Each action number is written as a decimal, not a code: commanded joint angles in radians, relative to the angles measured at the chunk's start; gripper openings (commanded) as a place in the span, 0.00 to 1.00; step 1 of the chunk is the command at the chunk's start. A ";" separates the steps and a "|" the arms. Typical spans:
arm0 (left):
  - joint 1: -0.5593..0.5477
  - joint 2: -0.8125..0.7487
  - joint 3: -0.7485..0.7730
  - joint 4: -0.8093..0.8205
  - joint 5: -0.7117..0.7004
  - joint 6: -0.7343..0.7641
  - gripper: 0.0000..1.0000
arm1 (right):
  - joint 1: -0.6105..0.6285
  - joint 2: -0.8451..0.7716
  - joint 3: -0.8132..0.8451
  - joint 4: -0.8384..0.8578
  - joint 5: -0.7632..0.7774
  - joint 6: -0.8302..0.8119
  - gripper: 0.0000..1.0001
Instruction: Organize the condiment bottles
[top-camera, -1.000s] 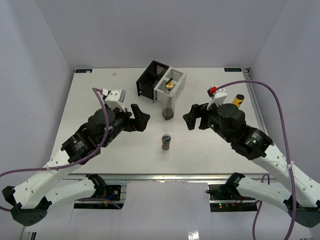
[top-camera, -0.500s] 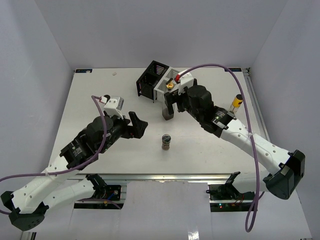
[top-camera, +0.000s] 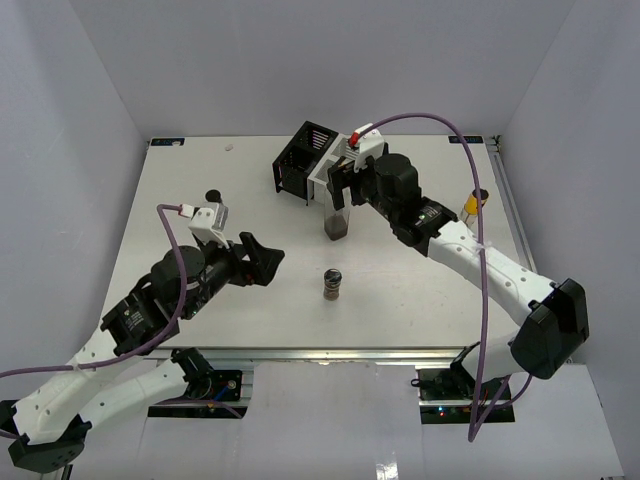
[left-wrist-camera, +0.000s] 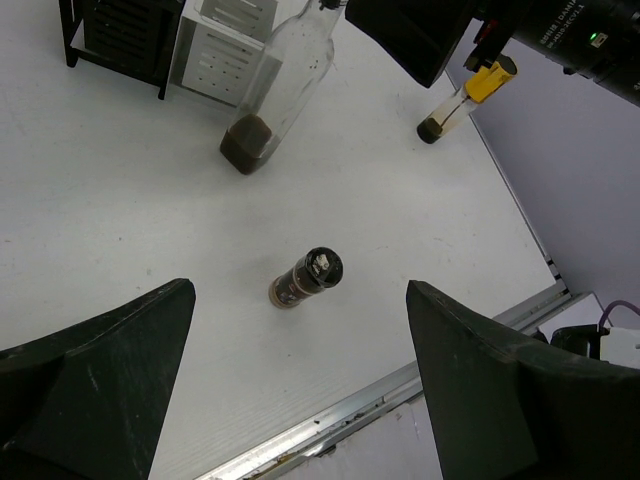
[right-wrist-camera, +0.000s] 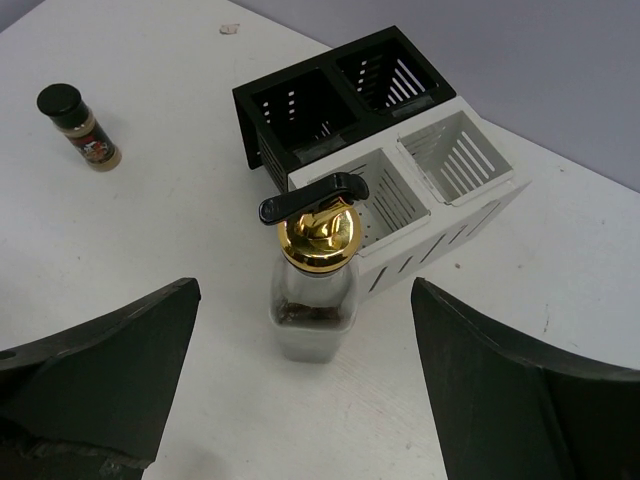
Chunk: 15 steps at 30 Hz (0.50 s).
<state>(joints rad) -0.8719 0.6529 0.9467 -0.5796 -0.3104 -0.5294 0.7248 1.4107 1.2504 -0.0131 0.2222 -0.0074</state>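
A tall clear bottle (top-camera: 337, 218) with a brass cap and black spout stands in front of the racks; brown liquid fills its bottom. My right gripper (top-camera: 341, 187) is open and hovers just above it; in the right wrist view (right-wrist-camera: 305, 292) the bottle (right-wrist-camera: 316, 300) sits between the fingers, untouched. A short brown jar (top-camera: 332, 285) with a dark lid stands mid-table, also in the left wrist view (left-wrist-camera: 307, 278). My left gripper (top-camera: 264, 258) is open and empty, left of that jar (left-wrist-camera: 297, 325). A dark-lidded shaker (top-camera: 213, 197) stands far left (right-wrist-camera: 80, 127). A yellow-capped bottle (top-camera: 473, 204) stands right (left-wrist-camera: 458, 102).
A black slatted rack (top-camera: 299, 160) and a white slatted rack (top-camera: 331, 172) stand joined at the back centre, their compartments open (right-wrist-camera: 322, 100) (right-wrist-camera: 452, 155). The table's near metal edge (left-wrist-camera: 330, 420) runs below the left gripper. Grey walls enclose the table.
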 joint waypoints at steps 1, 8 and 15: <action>0.001 -0.022 0.004 -0.020 -0.013 -0.016 0.98 | -0.021 0.025 0.055 0.077 -0.060 0.000 0.92; 0.001 -0.011 -0.001 -0.024 -0.016 -0.018 0.98 | -0.048 0.101 0.076 0.104 -0.106 -0.009 0.87; 0.002 0.013 -0.013 -0.014 -0.020 -0.017 0.98 | -0.061 0.148 0.065 0.152 -0.115 -0.001 0.85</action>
<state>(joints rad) -0.8719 0.6508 0.9409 -0.5923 -0.3183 -0.5430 0.6732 1.5508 1.2831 0.0498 0.1205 -0.0074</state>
